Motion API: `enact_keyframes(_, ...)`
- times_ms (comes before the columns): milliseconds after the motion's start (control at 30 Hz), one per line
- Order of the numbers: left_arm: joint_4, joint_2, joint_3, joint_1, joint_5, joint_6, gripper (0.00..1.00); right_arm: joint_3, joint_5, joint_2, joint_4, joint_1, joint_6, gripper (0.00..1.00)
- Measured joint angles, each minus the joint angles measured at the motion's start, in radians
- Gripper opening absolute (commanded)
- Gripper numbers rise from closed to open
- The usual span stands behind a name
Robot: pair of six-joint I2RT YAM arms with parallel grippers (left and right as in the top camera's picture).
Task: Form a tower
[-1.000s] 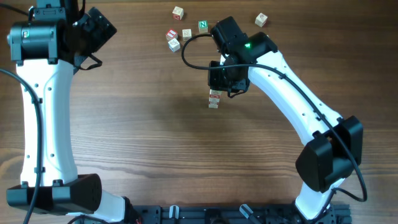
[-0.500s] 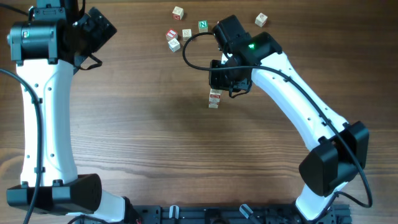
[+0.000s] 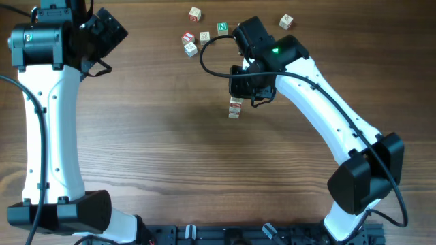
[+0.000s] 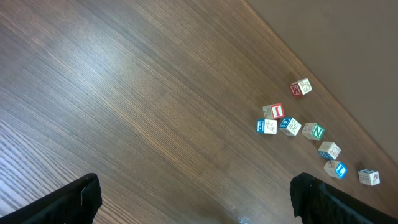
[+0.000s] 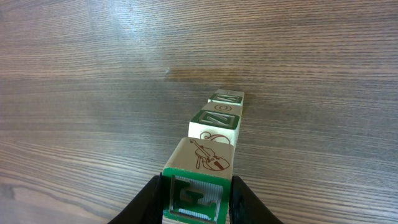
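Ops: Tower (image 3: 234, 110) location?

Rig: Mid-counter (image 3: 150, 143), slightly right of centre, toward the far half. Narrow stack of pale letter cubes, red mark on the side that shows from overhead. Sits directly under the right wrist.

Ops: Right gripper (image 5: 197, 199)?

Rig: Clamped on top cube (image 5: 200, 163). In the wrist view both fingers (image 5: 152, 202) press against its left and right sides. Green-framed face toward the camera, violin drawing on the adjacent face. Beyond it are a green Z face and another green-framed one, all in line down to the counter.

Ops: Top cube seated on the stack?

Rig: Can't tell. It looks flush with the next cube, but the angle is steep.

Ops: Left gripper (image 4: 196, 199)?

Rig: Released, jaws spread wide, only bare counter between them. It hangs at the far-left corner, well apart from the tower.

Ops: Anything else on the counter?

Rig: Loose cubes (image 3: 204, 37) along the far edge, beyond the tower. Four clustered just left of the right wrist, one further back, one off to the far right. Left wrist view shows red, green and blue letters among them. None touch the tower.
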Motion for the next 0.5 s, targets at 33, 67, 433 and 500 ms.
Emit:
enact_keyframes(33, 0.000, 0.000, 0.000, 0.000, 0.000, 0.000, 1.00, 0.000, 0.000, 0.000, 0.000, 0.000, 0.000, 0.18)
enact_keyframes(67, 0.000, 0.000, 0.000, 0.000, 0.000, 0.000, 1.00, 0.000, 0.002, 0.000, 0.000, 0.000, 0.000, 0.18)
enact_keyframes(433, 0.000, 0.000, 0.000, 0.000, 0.000, 0.000, 1.00, 0.000, 0.005, 0.012, 0.001, 0.000, 0.000, 0.17)
enact_keyframes(500, 0.000, 0.000, 0.000, 0.000, 0.000, 0.000, 1.00, 0.000, 0.005, 0.012, 0.001, 0.000, 0.000, 0.17)
